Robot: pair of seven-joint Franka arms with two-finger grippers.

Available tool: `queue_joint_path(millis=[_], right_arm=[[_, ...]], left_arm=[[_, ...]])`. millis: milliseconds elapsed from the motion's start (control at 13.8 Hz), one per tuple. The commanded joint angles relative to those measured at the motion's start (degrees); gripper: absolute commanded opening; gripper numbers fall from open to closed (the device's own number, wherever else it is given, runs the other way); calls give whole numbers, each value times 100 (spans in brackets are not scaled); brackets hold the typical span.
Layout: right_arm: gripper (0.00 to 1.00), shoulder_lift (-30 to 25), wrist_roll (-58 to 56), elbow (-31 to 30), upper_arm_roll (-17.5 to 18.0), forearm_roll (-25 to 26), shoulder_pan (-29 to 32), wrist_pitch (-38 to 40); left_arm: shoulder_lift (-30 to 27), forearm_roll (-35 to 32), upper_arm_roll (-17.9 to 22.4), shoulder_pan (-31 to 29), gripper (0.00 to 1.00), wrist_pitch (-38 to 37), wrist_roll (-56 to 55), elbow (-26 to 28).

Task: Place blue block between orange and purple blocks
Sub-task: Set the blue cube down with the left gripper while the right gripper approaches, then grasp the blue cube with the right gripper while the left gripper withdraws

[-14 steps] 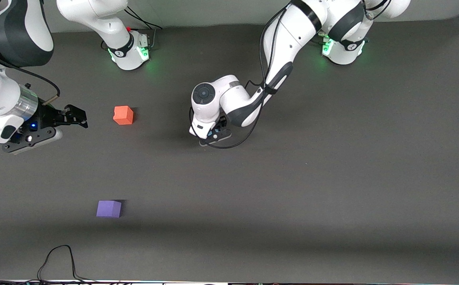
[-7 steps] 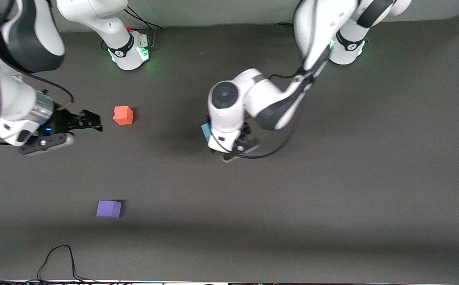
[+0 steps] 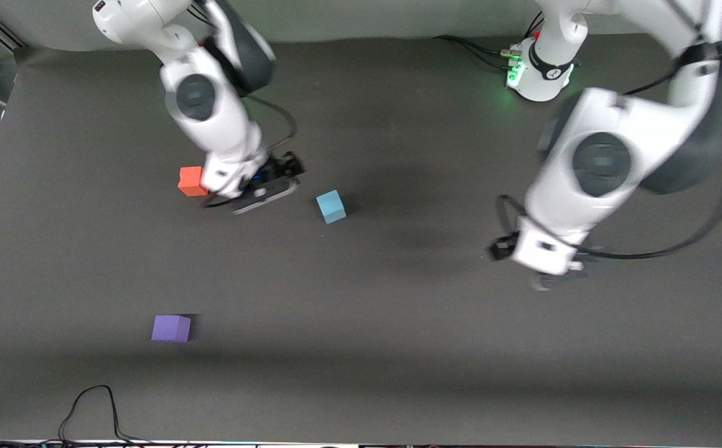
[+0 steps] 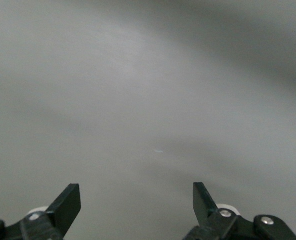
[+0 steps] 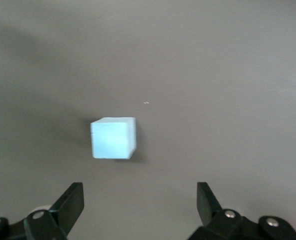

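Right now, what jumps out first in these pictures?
The small pale sky-blue matte cube sits alone mid-table, free of both arms. The right tool, open, hangs close beside it, next to the orange-red matte cube. The violet-purple matte cube lies nearer the front camera; the left tool, open, hangs over bare table.

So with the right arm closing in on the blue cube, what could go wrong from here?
1. The right gripper, open, hangs beside the orange block; a careless swing could knock it and shift the target gap.
2. In the right wrist view the blue block sits off-centre between the fingers, so a closing finger might push it aside rather than grip it.
3. The purple block lies much nearer the front camera, so placement could end up off the midpoint.
The left gripper, open, is moving over bare table.
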State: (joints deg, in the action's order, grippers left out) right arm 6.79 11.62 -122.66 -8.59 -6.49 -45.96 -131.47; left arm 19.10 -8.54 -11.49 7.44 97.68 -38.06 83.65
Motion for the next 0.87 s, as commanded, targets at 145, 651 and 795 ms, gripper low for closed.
queue_joint_path(millis=[145,651,795], right_arm=[[100,1146,121,-215,-64,8,-449,-1641],[100,1808,148,119,-46,-1,-713,-2208],[100,2000,200,93,-55,-1,-704,-2207]], left_arm=[[-1495,335,1217,-93,100,-186,2536,1382],[-2375,327,886,-1008,100,56,3287,2330],[-2385,292,868,-1008,100,41,3446,2305]])
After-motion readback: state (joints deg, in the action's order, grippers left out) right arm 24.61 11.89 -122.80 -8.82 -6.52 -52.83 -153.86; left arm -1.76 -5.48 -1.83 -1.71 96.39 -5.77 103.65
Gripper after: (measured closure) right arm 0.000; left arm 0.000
